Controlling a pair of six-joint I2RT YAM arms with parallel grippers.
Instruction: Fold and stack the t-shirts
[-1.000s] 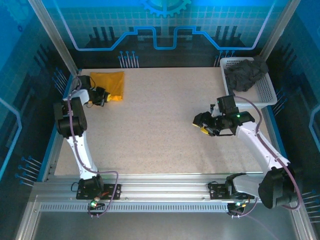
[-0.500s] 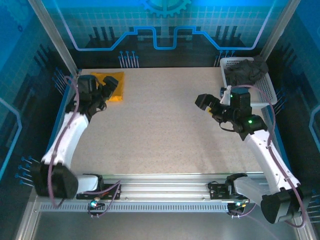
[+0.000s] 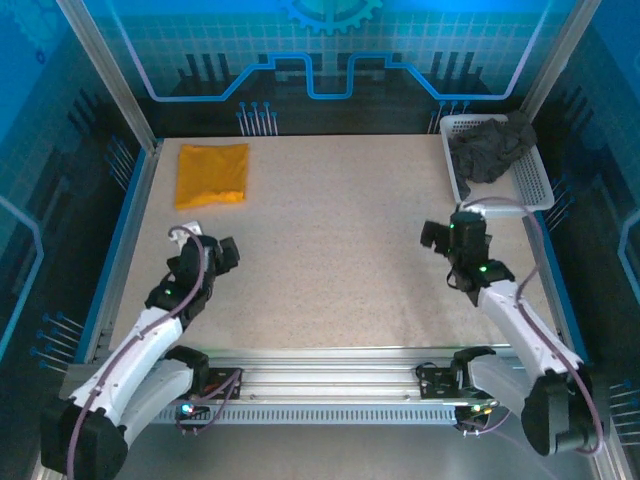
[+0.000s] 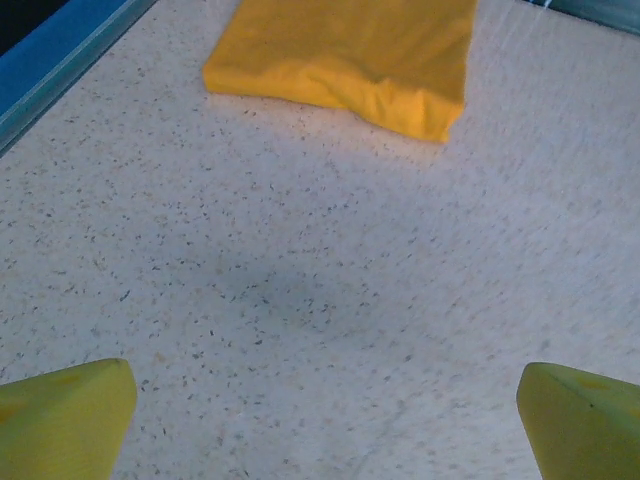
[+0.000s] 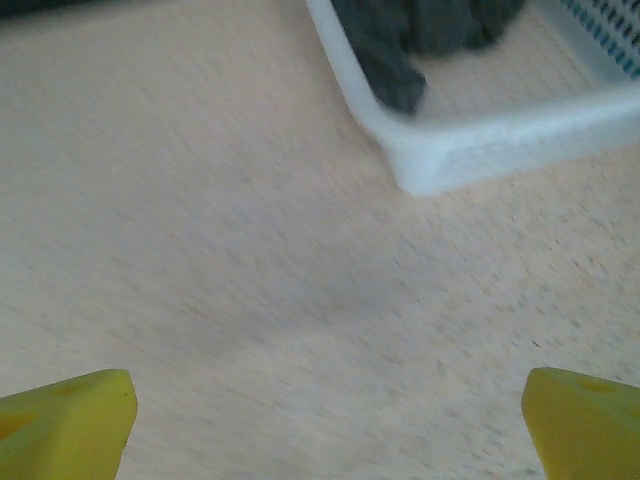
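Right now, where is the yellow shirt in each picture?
Top external: yellow shirt lies folded at the far left corner of the speckled table.
Left wrist: yellow shirt at top centre.
Right wrist: faces the white basket holding the grey shirt.
Shared landmark: the speckled table.

The folded orange-yellow t-shirt (image 3: 211, 174) is seen flat at the far left of the table (image 3: 330, 250); the dark grey t-shirt (image 3: 488, 148) is heaped in the white basket (image 3: 532, 183).

Even, blue-tinged light; the right wrist view is blurred, the left shows a soft shadow.
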